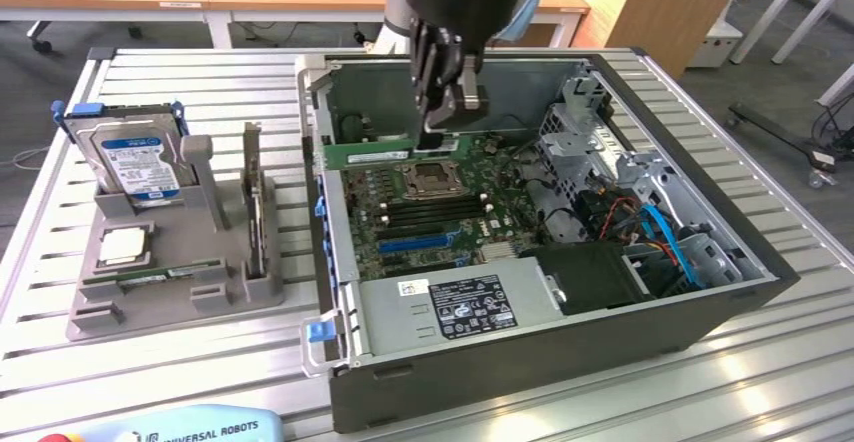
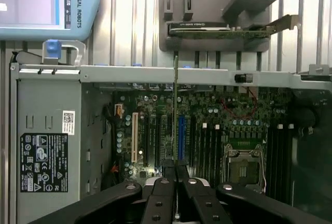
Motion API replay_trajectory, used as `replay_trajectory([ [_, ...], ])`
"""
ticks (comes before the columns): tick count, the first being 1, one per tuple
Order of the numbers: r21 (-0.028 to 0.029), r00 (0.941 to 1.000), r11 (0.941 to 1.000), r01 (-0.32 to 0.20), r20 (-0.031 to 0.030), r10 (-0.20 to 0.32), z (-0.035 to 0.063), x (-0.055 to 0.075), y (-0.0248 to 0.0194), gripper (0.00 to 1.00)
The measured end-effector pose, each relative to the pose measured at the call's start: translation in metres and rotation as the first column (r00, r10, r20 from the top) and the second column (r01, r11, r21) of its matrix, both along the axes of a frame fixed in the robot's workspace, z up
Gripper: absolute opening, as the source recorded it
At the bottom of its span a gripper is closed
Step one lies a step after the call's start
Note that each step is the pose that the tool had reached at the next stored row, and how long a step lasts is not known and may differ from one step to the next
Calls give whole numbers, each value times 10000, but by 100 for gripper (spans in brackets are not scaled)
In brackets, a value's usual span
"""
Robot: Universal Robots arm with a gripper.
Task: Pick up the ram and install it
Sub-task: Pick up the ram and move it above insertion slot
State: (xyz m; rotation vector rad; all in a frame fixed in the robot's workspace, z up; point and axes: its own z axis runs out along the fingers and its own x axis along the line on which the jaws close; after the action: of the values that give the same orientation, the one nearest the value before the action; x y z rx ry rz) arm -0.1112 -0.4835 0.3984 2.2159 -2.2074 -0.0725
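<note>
Ram (image 1: 380, 151) is already picked up, pinched between narrowed fingers (image 1: 430, 102) and hanging above the open computer case (image 1: 534, 362) at 12 o'clock of the processor socket (image 1: 434, 179), not yet seated.

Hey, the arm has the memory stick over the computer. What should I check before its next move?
1. Gripper shut on the ram: ok.
2. Ram inside the open case: not ok, still above it, one end over the rim.
3. Ram seated in a slot: not ok, held above the board.
4. Ram lined up over the memory slots: cannot tell.
5. Slot latches open: cannot tell.
</note>
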Motion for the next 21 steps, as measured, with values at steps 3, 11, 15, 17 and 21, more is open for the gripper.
replay_trajectory([
  [3, 0, 10000, 10000, 2, 0, -2, 0, 104, 0, 12],
  [11, 1, 10000, 10000, -2, 0, 2, 0, 364, 0, 12],
  [15, 1, 10000, 10000, -2, 0, 2, 0, 480, 0, 12],
  [17, 2, 10000, 10000, -3, 0, 3, 0, 535, 0, 12],
  [21, 1, 10000, 10000, -3, -1, 3, 0, 598, -1, 12],
])
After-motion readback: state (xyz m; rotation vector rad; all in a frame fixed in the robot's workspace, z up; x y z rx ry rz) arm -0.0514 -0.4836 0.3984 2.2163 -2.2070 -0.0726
